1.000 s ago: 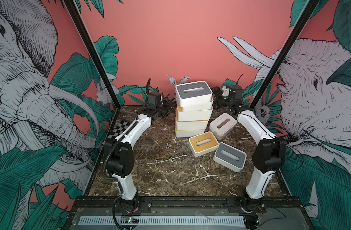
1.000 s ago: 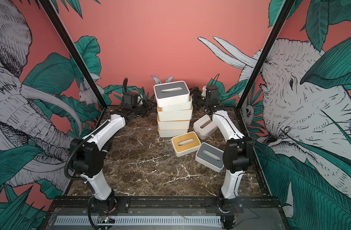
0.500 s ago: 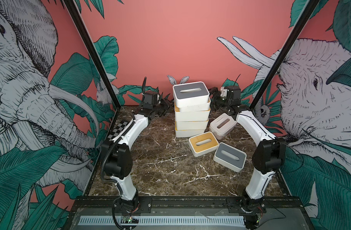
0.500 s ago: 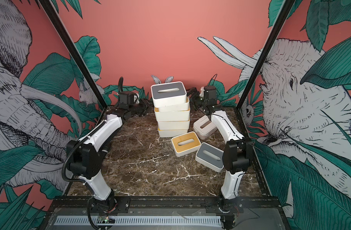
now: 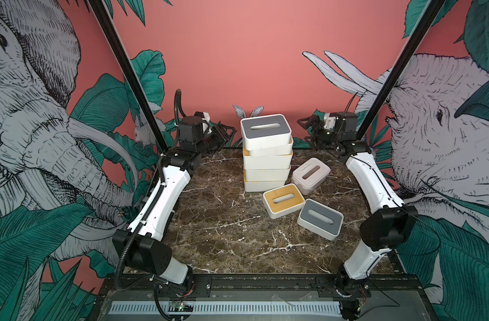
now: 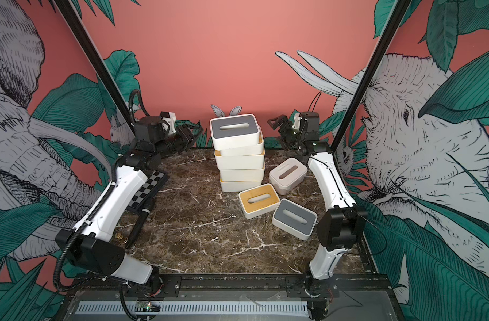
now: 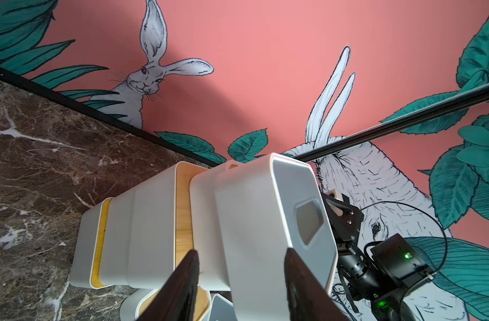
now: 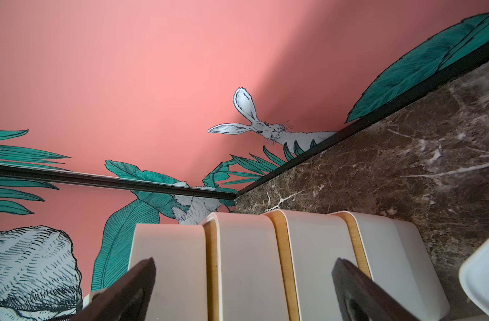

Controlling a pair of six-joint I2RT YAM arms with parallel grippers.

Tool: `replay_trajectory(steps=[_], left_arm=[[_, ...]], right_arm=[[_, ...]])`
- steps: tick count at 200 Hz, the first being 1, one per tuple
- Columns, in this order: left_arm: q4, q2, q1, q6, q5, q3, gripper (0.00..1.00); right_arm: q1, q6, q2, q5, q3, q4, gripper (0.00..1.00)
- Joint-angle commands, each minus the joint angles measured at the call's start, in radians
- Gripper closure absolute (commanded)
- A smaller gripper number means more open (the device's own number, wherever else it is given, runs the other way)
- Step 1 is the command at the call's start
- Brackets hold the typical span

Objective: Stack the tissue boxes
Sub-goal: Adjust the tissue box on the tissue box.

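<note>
— Where is the stack [image 5: 267,166] of tissue boxes?
— At the back of the worktop [image 5: 223,222], with the grey-lid box [image 5: 265,129] on top. Three loose boxes [image 5: 283,200] lie beside it.
— And the fingers?
— The left fingers [image 7: 182,286] and right fingers [image 8: 126,294] are spread apart, holding nothing, one pair each side.

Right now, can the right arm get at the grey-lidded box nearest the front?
Probably yes: the right hand is open and empty, and nothing lies over the grey-lidded box, though it sits close beside that arm's forearm.

Spread claw [image 8: 244,262] faces stacked tissue boxes [image 8: 318,250]
</note>
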Motion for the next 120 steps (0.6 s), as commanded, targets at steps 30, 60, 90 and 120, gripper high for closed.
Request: replay_trajectory(steps=[30,60,90,120], left_arm=[[-0.044,0.063,-0.035,0.011,0.022,0.096,0.48],[-0.035,0.099,-0.060,-0.001,0.023,0.137,0.56],[-0.036,0.122,-0.082,-0.003,0.013,0.169,0.60],[-0.043,0.139,-0.087,-0.005,0.007,0.191,0.60]], right_arm=[[-0.016,-0.044,-0.066,-0.030,0.001,-0.018,0.01],[-0.031,-0.040,-0.090,-0.043,-0.025,-0.007,0.01],[-0.048,-0.026,-0.106,-0.056,-0.055,0.014,0.01],[-0.052,-0.018,-0.106,-0.072,-0.063,0.028,0.01]])
